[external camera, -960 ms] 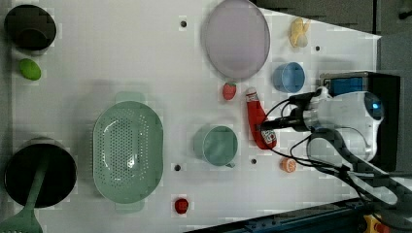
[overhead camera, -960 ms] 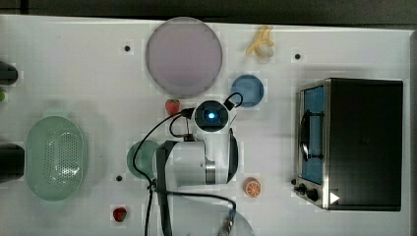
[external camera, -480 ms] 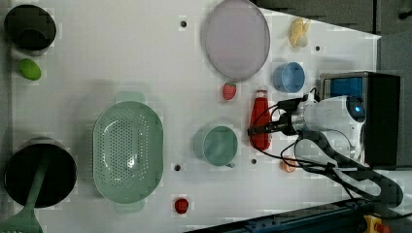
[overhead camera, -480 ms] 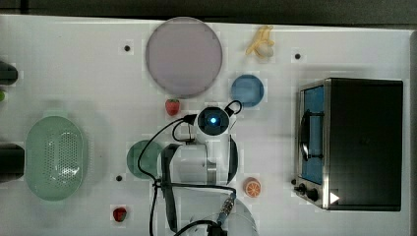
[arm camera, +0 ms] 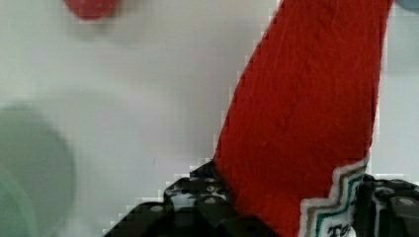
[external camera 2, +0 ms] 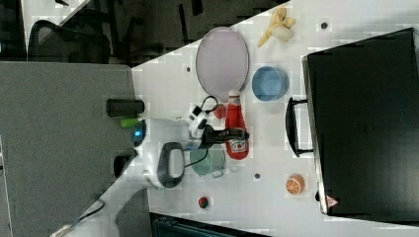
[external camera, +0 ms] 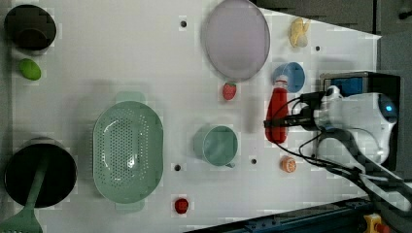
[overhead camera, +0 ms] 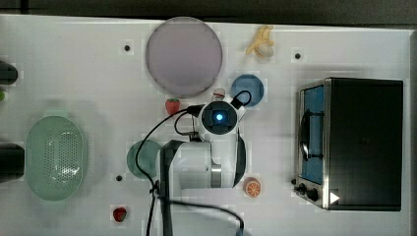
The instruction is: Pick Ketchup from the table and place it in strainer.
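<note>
While the white table [external camera: 121, 53] carries so much clutter, lift straight up first, then travel toward nine o'clock in the left view to the pale mint-green oval perforated plastic strainer [external camera: 128, 151]. The black two-fingered gripper [external camera: 276, 122] pinches the small red white-capped ketchup squeeze bottle [external camera: 277, 110], held in the air beside the round darker-green cup [external camera: 216, 145].

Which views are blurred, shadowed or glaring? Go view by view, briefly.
Wrist view: the Ketchup looms close and soft, and the green cup is a blur. Left view: a faint, soft shadow borders the strainer. Top view: the arm's blue light glows brightly. Right view: the black oven shows almost no surface detail.
</note>
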`<state>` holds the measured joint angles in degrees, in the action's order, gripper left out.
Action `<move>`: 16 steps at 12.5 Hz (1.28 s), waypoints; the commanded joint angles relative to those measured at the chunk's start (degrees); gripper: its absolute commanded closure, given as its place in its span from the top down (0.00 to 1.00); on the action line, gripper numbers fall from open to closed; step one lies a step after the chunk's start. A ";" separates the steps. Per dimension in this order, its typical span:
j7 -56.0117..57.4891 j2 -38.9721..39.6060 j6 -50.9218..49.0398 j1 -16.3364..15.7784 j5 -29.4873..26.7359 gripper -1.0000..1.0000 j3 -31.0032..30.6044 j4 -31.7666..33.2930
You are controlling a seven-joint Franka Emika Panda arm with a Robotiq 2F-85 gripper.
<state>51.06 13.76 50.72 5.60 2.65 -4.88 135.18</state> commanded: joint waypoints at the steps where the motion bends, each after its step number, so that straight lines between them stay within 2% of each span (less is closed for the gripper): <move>1: 0.34 -13.66 -12.86 -0.74 -0.05 0.62 -1.30 -5.31; 4: -4.75 -19.48 -24.85 -1.88 -0.80 0.62 -4.88 -10.87; 6: -13.18 -20.02 -29.45 -3.24 -3.01 0.62 -9.20 -13.80; 12: -41.69 -15.45 -26.64 -6.71 -3.53 0.62 -25.80 -17.15; 16: -57.10 -6.51 -12.76 -8.03 -3.44 0.62 -35.16 -16.99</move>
<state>4.60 7.89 35.95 -2.72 -0.83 -40.65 118.28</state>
